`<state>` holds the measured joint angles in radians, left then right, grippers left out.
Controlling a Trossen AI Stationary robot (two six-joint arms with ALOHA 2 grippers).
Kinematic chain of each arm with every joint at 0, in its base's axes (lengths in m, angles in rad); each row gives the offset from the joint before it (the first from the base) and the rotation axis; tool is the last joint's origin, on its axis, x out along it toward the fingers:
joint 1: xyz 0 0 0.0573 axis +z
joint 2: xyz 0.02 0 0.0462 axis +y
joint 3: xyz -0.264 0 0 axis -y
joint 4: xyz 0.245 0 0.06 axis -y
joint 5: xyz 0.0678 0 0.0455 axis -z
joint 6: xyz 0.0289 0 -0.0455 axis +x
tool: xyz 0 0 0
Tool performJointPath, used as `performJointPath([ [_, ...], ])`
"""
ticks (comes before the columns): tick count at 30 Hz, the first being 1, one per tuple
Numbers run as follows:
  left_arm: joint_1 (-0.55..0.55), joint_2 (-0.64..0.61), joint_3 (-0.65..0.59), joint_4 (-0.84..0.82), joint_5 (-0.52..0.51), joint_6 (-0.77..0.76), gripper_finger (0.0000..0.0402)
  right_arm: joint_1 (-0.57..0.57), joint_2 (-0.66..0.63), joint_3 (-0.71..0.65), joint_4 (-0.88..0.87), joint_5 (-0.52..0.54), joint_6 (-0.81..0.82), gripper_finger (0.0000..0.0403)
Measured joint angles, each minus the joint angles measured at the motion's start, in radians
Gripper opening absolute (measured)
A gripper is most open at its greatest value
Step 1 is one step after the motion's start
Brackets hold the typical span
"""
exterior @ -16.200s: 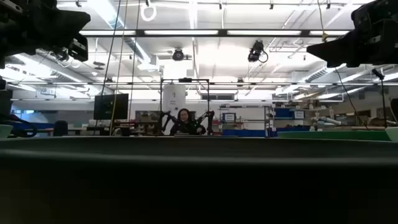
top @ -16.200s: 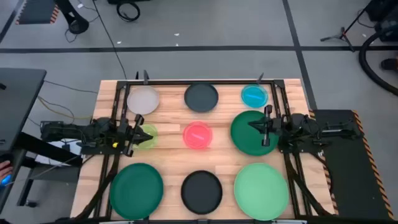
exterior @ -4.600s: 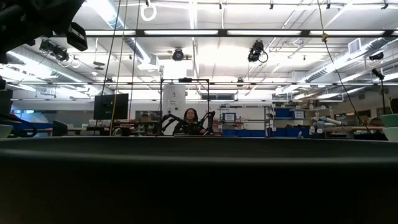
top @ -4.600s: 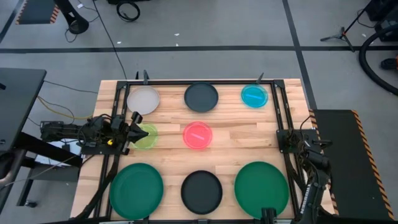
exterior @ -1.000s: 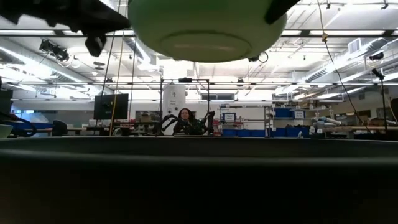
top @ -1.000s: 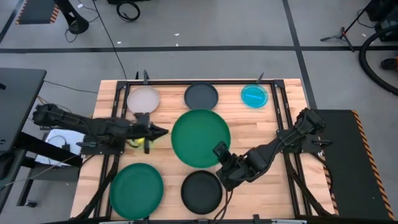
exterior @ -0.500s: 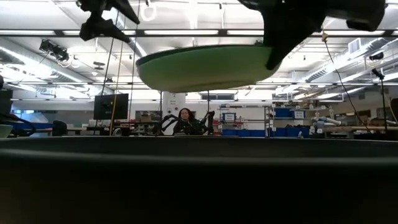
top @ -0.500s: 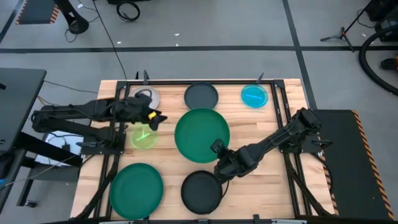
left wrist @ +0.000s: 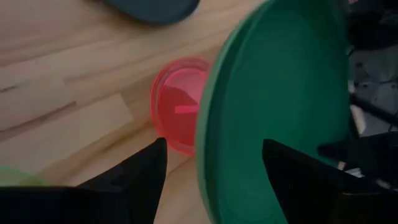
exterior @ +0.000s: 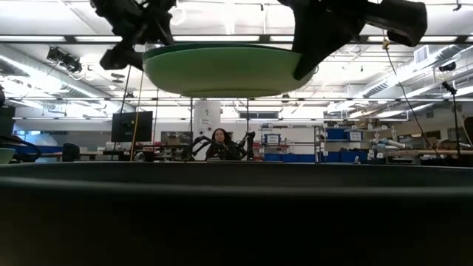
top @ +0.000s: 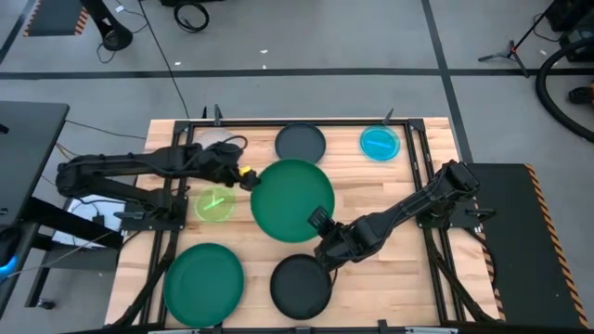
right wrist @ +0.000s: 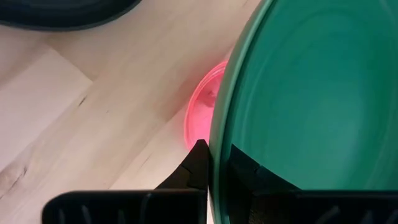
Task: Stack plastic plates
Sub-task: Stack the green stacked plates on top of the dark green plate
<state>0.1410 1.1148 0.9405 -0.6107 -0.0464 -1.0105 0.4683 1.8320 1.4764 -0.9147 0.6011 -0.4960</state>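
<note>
Two black plates [top: 300,142] — one pink plate [left wrist: 176,121], one cyan plate [top: 380,142].

Beneath my claws lies the pale wooden table [top: 371,190], planks running crosswise, boxed in by a black metal frame [top: 306,122]. Beyond its far edge I see grey floor crossed by dark tape lines [top: 278,71], and a seated person [exterior: 219,143] far off.

Two large dark green plates [top: 293,200], two black [top: 300,142], one each cyan [top: 380,142], lime [top: 214,204], pink [left wrist: 177,115].
</note>
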Motion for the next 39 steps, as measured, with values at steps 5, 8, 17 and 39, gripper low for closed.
performJointPath([
  [5,-0.023,0.064,0.0,0.006,0.013,0.0,0.027,0.003,0.0,0.0,0.024,-0.003,-0.013,0.0028],
  [8,-0.028,0.086,0.0,0.014,0.02,-0.005,0.027,0.003,0.0,0.0,0.04,-0.031,-0.037,0.0028],
  [17,-0.036,0.086,0.0,0.009,0.018,-0.027,0.0169,-0.001,0.0,0.0,0.066,-0.072,-0.039,0.0028],
  [39,-0.037,0.121,0.0,-0.063,0.076,-0.053,0.0154,0.006,0.001,0.0,0.073,-0.014,-0.113,0.0028],
])
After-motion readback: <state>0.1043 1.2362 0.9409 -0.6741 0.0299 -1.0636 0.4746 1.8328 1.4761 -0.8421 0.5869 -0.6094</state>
